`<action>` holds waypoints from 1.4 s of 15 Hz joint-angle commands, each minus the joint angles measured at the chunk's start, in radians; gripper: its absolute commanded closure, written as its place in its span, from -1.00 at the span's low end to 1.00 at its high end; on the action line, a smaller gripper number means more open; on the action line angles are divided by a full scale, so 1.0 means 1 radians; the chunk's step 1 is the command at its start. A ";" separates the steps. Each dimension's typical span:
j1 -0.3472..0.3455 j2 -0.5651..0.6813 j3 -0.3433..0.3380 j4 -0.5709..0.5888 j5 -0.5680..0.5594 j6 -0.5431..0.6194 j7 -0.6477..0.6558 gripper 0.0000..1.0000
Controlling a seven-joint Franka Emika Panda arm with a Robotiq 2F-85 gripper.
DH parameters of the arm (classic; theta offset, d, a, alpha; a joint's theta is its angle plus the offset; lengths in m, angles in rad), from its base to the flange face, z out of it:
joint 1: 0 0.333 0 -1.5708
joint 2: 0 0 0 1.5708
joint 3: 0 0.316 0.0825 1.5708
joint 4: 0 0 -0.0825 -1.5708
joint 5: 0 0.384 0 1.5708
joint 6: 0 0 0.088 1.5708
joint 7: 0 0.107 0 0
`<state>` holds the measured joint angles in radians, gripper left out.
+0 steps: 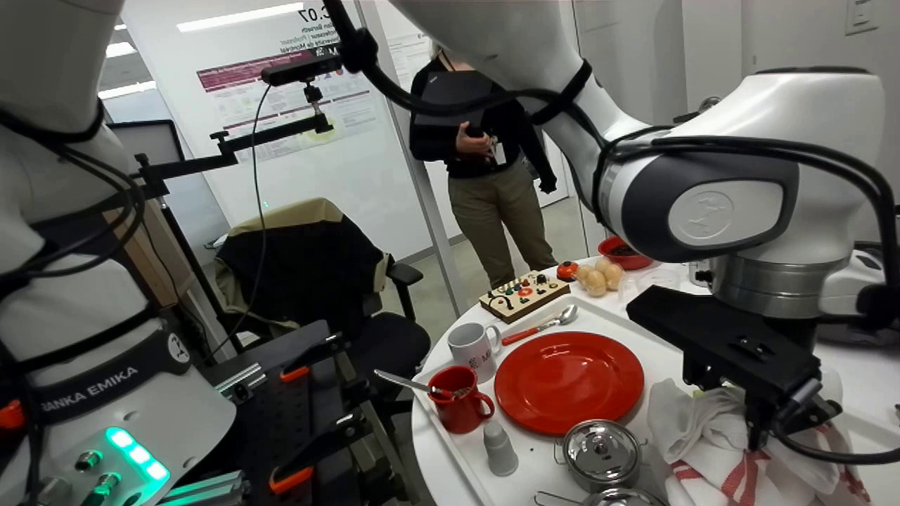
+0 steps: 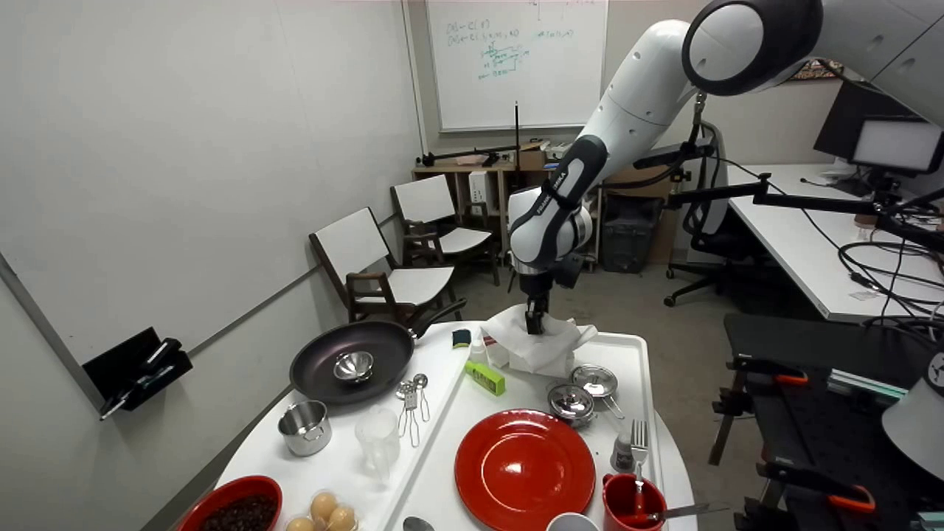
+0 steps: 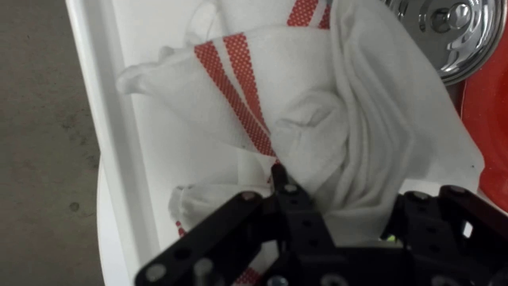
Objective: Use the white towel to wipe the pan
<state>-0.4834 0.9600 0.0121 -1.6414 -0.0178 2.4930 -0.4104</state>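
In an exterior view, toward eight o'clock, the robot base (image 1: pixel 105 383) reads "FRANKA EMIKA", its first letters unclear. At eleven o'clock, reversed lettering (image 1: pixel 306 32) on a pale panel (image 1: pixel 365 183) includes "C.07", "Professeur | Professor" and "Université de Montréal"; print on a poster (image 1: pixel 288 105) toward ten o'clock is too small to read. Near six o'clock, a grey mug (image 1: pixel 472 350) shows an "M". In an exterior view, toward two o'clock, a dark arm band (image 2: pixel 582 161) reads "FRANKA EMIKA", a strap (image 2: pixel 558 196) crossing the middle letters. At twelve, green handwriting (image 2: pixel 503 56) on the whiteboard (image 2: pixel 520 99) is illegible.
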 commanded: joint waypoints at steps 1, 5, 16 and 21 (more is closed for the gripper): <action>0.013 0.030 -0.017 0.066 0.032 -0.058 0.018 0.33; 0.015 0.036 -0.020 0.082 0.037 -0.078 0.025 -0.31; 0.020 0.015 -0.014 0.061 0.037 -0.067 0.017 -1.00; 0.036 -0.044 -0.015 -0.024 0.017 -0.018 -0.001 -1.00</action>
<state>-0.4691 0.9685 0.0050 -1.6001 -0.0071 2.4512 -0.3943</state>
